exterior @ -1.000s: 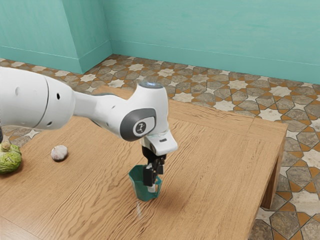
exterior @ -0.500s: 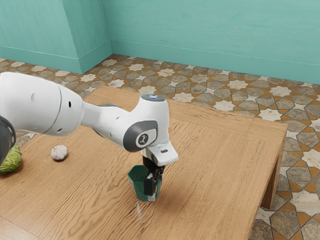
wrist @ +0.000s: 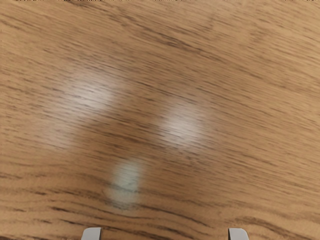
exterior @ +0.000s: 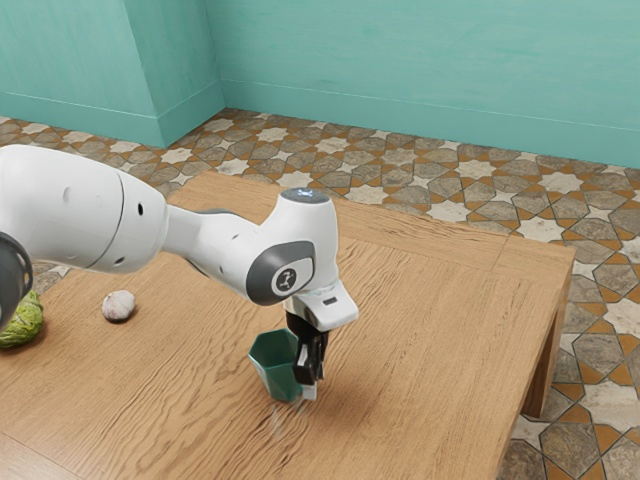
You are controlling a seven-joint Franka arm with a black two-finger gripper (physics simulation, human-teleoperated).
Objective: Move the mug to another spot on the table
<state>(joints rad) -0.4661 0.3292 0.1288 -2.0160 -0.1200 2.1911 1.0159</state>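
A dark green mug (exterior: 274, 364) stands on the wooden table (exterior: 440, 320) well in from its edges, its open mouth facing up. My gripper (exterior: 309, 384) hangs low just to the exterior view's right of the mug, close against its side, fingers pointing down at the table. In the wrist view two pale fingertips (wrist: 91, 233) stand far apart with only bare wood grain (wrist: 165, 100) between them, so the gripper is open and holds nothing.
A small pale bulb (exterior: 118, 305) lies on the table at the exterior view's left, and a green cabbage (exterior: 22, 320) sits at the left edge behind the arm. The table's right edge (exterior: 562, 300) drops to a patterned tile floor.
One second ago the fingers were outside the mug, in front of its right side in the exterior view. The mug now sits slightly further to the exterior view's left, outside the fingers, and the hand has sunk a little.
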